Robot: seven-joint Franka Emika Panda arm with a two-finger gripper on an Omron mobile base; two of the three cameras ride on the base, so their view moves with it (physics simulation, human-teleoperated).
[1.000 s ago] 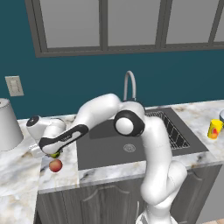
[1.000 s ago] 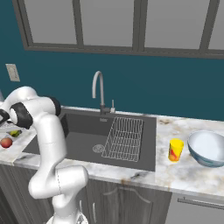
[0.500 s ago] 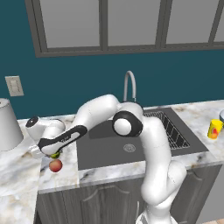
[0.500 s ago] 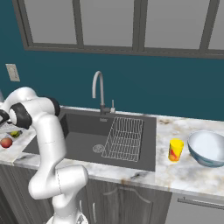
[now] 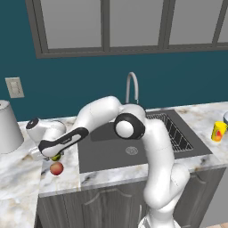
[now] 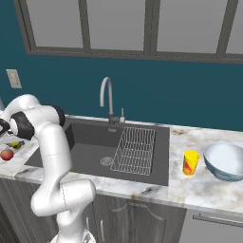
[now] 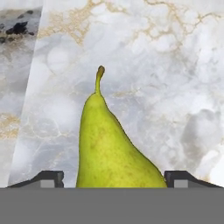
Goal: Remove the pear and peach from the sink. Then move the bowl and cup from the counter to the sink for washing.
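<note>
My gripper [image 5: 50, 156] hangs low over the counter [image 5: 62, 178] left of the sink [image 5: 107, 153]. Its fingers stand open on either side of the yellow-green pear [image 7: 113, 148], which lies on the marble with its stem pointing away. From the left base the pear [image 5: 56, 156] peeks out under the hand, and the reddish peach [image 5: 56, 168] lies just in front of it. Both the pear [image 6: 16, 144] and peach [image 6: 6, 154] also show from the right base. The yellow cup [image 6: 191, 163] and pale bowl [image 6: 225, 160] stand on the counter right of the sink.
A large grey-white vessel [image 5: 9, 127] stands at the far left of the counter. A wire rack [image 6: 135, 149] lies in the sink's right half, and the steel faucet [image 6: 108, 97] rises behind it. The counter's front edge runs close by the peach.
The arm and both fruits stay where they were. The fingers look a little wider apart around the pear.
</note>
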